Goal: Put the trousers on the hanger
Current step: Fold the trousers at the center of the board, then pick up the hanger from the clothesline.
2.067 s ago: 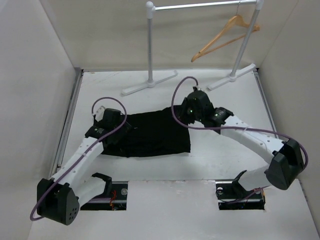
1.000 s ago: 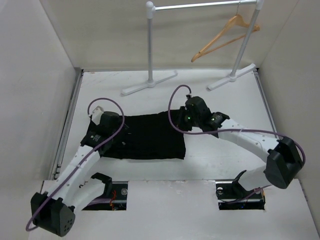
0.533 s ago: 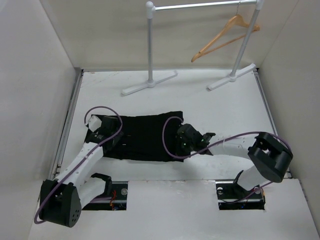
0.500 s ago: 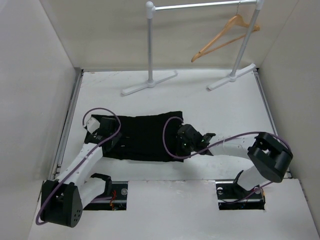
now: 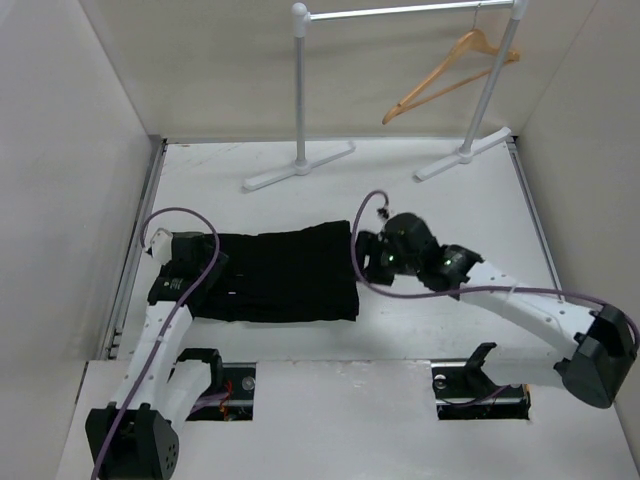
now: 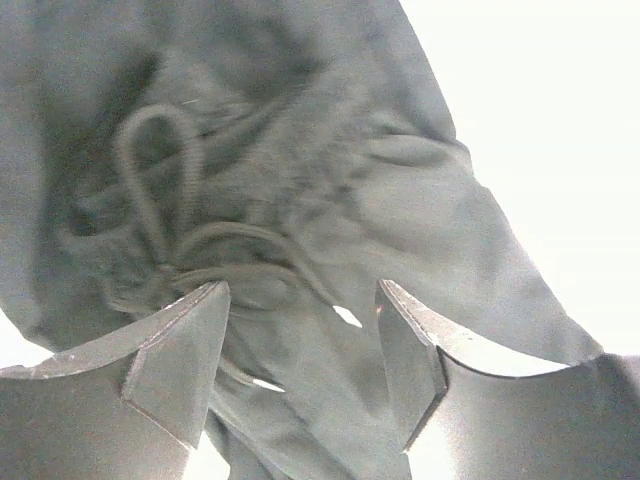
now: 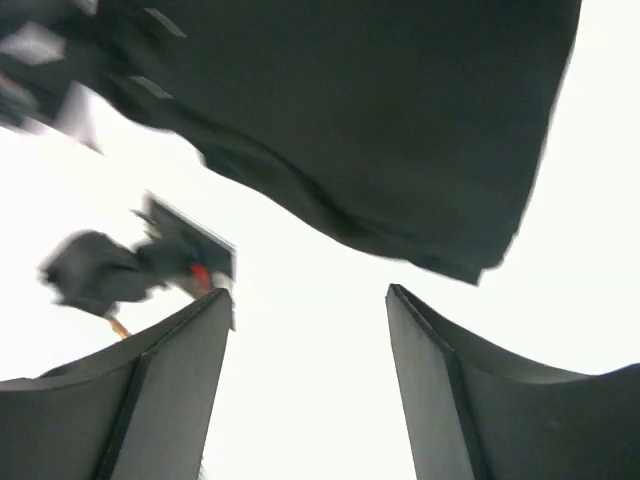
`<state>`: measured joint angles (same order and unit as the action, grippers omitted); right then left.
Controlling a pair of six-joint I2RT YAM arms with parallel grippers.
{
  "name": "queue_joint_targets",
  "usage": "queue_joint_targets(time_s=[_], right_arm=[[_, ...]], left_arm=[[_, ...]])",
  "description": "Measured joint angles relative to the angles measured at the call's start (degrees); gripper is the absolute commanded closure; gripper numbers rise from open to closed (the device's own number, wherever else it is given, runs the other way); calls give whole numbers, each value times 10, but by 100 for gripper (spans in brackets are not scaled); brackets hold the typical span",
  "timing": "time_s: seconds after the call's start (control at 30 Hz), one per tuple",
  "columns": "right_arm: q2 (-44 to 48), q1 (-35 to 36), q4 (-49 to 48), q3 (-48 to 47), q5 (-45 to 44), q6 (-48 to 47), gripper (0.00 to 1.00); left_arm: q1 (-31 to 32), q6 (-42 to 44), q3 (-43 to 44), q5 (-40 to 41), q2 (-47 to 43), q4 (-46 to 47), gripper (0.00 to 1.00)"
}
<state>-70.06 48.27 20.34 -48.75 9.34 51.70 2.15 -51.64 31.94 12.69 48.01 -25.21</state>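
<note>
We see the trousers [image 5: 270,275] lying folded into a flat dark band in the left half of the table [image 5: 440,210], between its left edge and its middle. How the legs are folded we cannot make out, since the black cloth shows almost no detail from above. The hanger [image 5: 448,72] hangs well apart from them on the rail [image 5: 300,90], over the table's back right corner. Its hook is thin and hard to see, and its right tip crosses the rail's right upright.

The left gripper [image 6: 302,285] sits at the left end of the trousers. From above, its tips are hidden under the end of the left arm [image 5: 165,290] and a loop of purple cable [image 5: 178,209]. Its own camera shows the fingers [image 6: 175,355] spread, with wrinkled cloth and a drawstring [image 6: 150,190] beneath and between them. The cloth is not pinched, so we call this gripper released. Whether the tips touch the cloth we cannot tell.

The right gripper [image 7: 308,295] is just beside the right end of the trousers. Its camera, which is blurred, shows its two fingers wide apart with only bare table between them. The edge of the cloth lies beyond the tips, not touching them. This gripper is released and holds nothing. Some dark shapes [image 7: 100,270] with a red spot at the left of that view are too smeared to name.
</note>
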Motion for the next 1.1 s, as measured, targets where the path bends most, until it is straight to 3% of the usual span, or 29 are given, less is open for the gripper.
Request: queue_joint_targets(time_s=[0.13, 0.23, 0.3, 0.43, 0.5, 0.6, 0.8, 1.1], right_arm=[[13, -89, 33, -117, 7, -53, 76], [-24, -182, 42, -243, 10, -90, 82], [-65, -239, 42, -328, 11, -111, 76], [-172, -334, 30, -490, 10, -136, 44], [-230, -369, 29, -556, 8, -146, 38], [-314, -401, 34, -638, 7, -153, 36], [-424, -420, 54, -731, 6, -159, 36], [-473, -423, 53, -785, 40, -154, 37]], left_arm=[[17, 3, 39, -11, -12, -3, 42], [31, 4, 65, -17, -12, -4, 43], [40, 4, 78, -18, -10, -4, 50], [71, 8, 95, -20, -2, 2, 77], [103, 13, 97, -23, 1, 10, 82], [155, 17, 98, -24, 8, 21, 81], [229, 20, 106, -24, 46, 32, 64], [228, 21, 106, -21, 73, 36, 55]])
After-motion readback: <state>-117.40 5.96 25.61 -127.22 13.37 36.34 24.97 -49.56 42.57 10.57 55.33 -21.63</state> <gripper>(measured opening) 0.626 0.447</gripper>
